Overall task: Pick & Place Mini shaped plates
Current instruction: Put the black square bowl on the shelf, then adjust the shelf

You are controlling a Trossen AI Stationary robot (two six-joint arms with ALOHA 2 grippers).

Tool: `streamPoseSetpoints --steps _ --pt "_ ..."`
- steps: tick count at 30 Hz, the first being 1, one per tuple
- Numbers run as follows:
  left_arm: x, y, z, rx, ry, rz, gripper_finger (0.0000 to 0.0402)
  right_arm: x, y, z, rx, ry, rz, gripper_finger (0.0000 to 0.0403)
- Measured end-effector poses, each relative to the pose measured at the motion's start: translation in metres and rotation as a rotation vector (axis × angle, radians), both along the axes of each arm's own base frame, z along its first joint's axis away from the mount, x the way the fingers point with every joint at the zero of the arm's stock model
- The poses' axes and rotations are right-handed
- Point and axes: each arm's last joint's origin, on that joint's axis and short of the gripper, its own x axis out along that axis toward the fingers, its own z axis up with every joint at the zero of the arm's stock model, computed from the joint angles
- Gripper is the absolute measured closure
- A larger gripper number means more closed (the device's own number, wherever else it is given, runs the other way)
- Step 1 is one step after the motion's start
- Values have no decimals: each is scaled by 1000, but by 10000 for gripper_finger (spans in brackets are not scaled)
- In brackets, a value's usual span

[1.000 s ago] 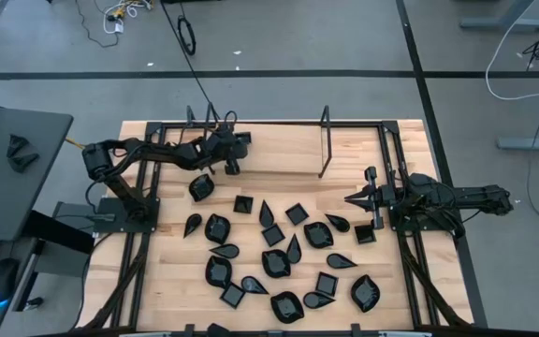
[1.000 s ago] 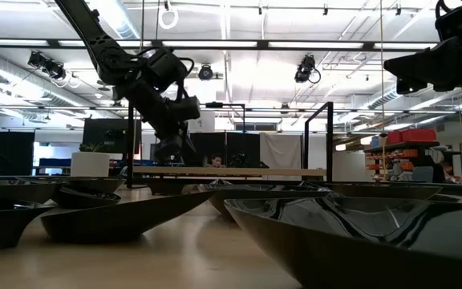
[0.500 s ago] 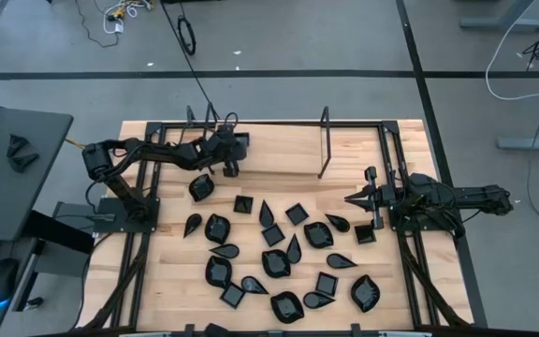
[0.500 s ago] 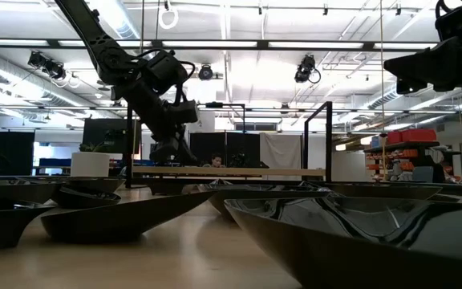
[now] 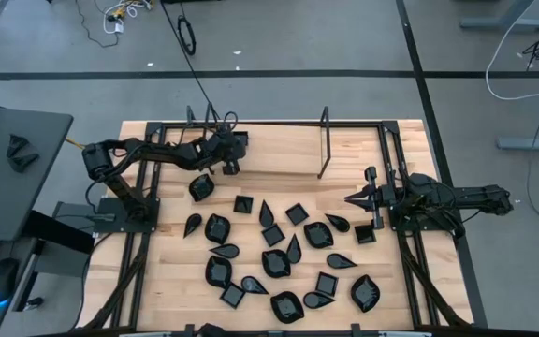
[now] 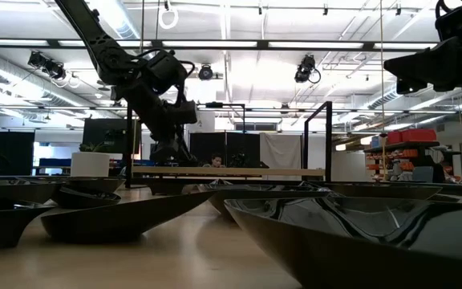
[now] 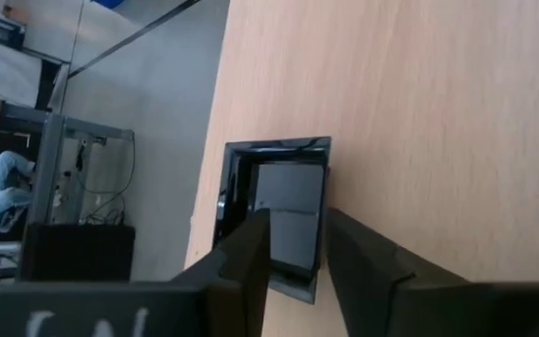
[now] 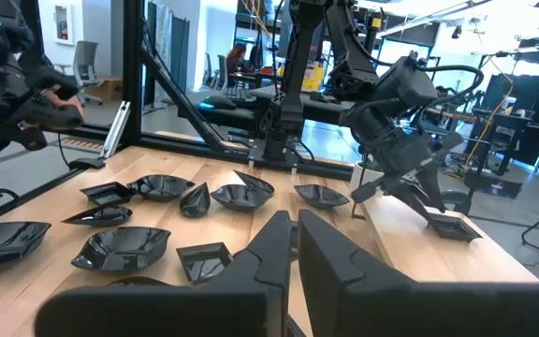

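Note:
Several glossy black mini shaped plates [image 5: 279,248] lie spread over the middle and near part of the wooden table. One square plate [image 7: 284,201] lies flat on the wood close to the far edge, apart from the rest; it also shows in the right wrist view [image 8: 452,226]. My left gripper [image 7: 298,220] slants down over it, open, with one side wall of the plate between its fingers. In the high view the left gripper [image 5: 231,166] covers part of that plate. My right gripper [image 5: 352,199] waits shut at the table's right side, with nothing in it [image 8: 296,234]. My left gripper stands with its fingers [image 7: 246,262] on either side of the square plate's side wall [image 7: 324,201], one over the plate's hollow and one outside. They slant down from the table's left. The plate rests on the raised wooden board. Whether a finger touches the wall I cannot tell.
A black upright metal frame [image 5: 324,150] stands at the far middle of the table. Black rails [image 5: 391,159] run along the table's sides. A white pot with a plant [image 6: 91,163] and a seated person [image 6: 215,160] show beyond the table.
My left gripper has stayed over the far part of the table and has turned a little at the wrist. The plates on the table lie as before.

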Motion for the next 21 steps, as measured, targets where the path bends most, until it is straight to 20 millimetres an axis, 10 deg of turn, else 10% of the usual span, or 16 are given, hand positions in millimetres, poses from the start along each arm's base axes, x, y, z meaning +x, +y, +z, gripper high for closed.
streamPoseSetpoints --steps 21 --pt "45 -55 28 -113 -371 -206 258 0 0 0 0 0 0 376"
